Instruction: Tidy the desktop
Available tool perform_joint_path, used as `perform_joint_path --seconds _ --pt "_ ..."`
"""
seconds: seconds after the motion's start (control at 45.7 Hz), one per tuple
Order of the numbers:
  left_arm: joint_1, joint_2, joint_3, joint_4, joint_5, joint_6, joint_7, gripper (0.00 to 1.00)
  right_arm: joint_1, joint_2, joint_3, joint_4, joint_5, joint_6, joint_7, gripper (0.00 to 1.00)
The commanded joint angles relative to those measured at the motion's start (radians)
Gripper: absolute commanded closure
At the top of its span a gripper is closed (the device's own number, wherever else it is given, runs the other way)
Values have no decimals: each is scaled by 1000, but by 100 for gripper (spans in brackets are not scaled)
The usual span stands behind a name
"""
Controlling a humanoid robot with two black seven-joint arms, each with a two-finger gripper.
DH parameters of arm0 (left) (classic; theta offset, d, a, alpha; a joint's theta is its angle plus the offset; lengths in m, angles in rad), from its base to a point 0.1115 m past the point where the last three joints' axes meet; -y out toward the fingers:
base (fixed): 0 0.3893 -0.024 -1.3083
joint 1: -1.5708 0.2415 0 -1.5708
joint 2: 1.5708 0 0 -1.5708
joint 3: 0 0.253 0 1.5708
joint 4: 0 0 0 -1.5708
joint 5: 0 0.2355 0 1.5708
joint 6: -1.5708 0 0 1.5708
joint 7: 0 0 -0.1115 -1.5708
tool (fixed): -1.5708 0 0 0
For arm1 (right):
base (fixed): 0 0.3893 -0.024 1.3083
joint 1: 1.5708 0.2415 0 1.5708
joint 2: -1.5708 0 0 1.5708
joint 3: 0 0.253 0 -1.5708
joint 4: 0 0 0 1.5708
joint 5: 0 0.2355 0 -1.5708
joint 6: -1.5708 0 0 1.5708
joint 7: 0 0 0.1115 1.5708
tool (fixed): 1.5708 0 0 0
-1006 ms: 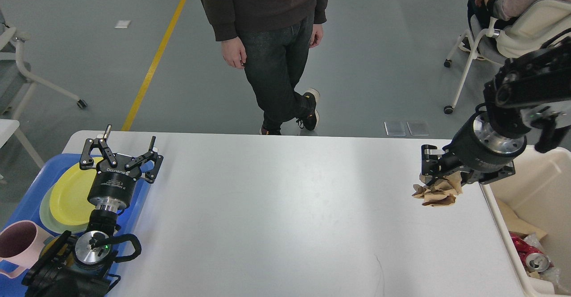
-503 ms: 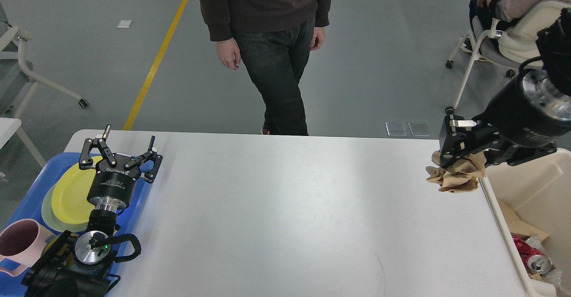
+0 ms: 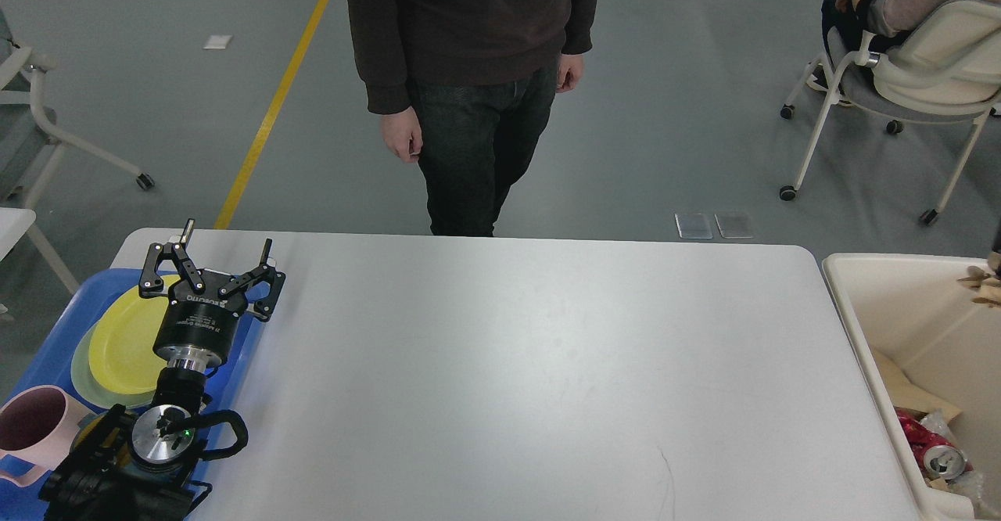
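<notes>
The white desktop (image 3: 508, 364) fills the middle of the head view and its surface is bare. My left gripper (image 3: 227, 239) is open and empty, pointing away from me over the desktop's left edge, above the blue tray (image 3: 43, 357). My right gripper is out of view past the right edge. A scrap of crumpled brown paper (image 3: 979, 280) shows at the right edge, above the cream-white bin (image 3: 848, 302).
The blue tray holds a yellow plate (image 3: 125, 341) and a pink mug (image 3: 35, 427). The bin holds a red can (image 3: 934, 454) and paper scraps. A person (image 3: 469, 75) stands at the desktop's far edge. Chairs (image 3: 923, 67) stand at the far right and left.
My right arm has swung right with the crumpled brown paper, off the desktop, over the bin and out of view. The person has stepped closer. The left arm has not moved.
</notes>
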Motion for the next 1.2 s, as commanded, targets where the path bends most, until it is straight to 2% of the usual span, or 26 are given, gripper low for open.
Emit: perform_joint_path --seconds 0.0,0.109,0.284,0.525,0.678,0.941,1.006,1.116,1.181 --pt "0 0 0 0 0 0 0 4 -284 -45 101 -184 15 -109 3 100" --pt "0 0 0 0 0 0 0 4 -557 -46 245 -331 21 -198 0 100" --pt "0 0 0 0 0 0 0 4 -983 0 481 -688 36 -221 0 100" --pt "0 0 0 0 0 0 0 4 -1497 269 701 -1258 70 -268 0 100" --pt "0 0 0 0 0 0 0 4 -1568 324 733 -1292 71 -351 -4 100" --pt "0 0 0 0 0 0 0 4 -1584 330 749 -1290 71 -368 -3 98" --pt "0 0 0 0 0 0 0 4 -1588 330 753 -1292 71 -379 -3 71" --pt "0 0 0 0 0 0 0 4 -1597 329 764 -1290 71 -463 0 0" --pt "0 0 0 0 0 0 0 4 -1599 329 772 -1289 70 -494 0 0"
